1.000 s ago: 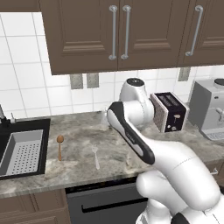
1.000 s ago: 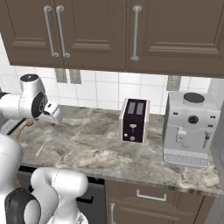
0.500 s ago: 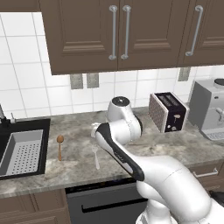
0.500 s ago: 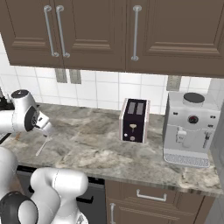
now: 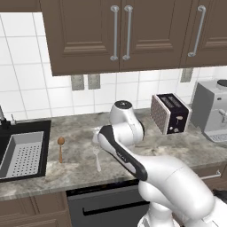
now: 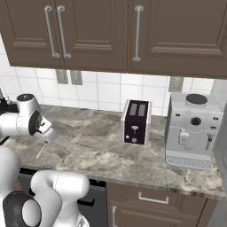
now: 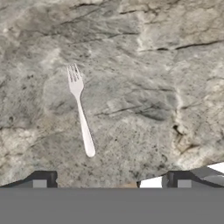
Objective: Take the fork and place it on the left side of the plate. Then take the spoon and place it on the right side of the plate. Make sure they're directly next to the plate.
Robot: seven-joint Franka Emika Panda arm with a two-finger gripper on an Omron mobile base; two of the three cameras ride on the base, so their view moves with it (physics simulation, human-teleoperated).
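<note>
Now the white arm is swinging down and leftward from beside the toaster, bringing its gripper low over the marble counter, jaws spread wide and pinching nothing. That shift is putting the fork squarely under the hand camera, toward ten o'clock of the fingertips, so the first pickup looks about to begin, with neither utensil yet moved. One fork is lying flat on the stone, tines pointing away toward the wall. One wooden spoon is resting at its nine o'clock, near the sink and apart from the fork. One toaster and one coffee machine are standing at three o'clock. Two wall outlets are sitting side by side above.
</note>
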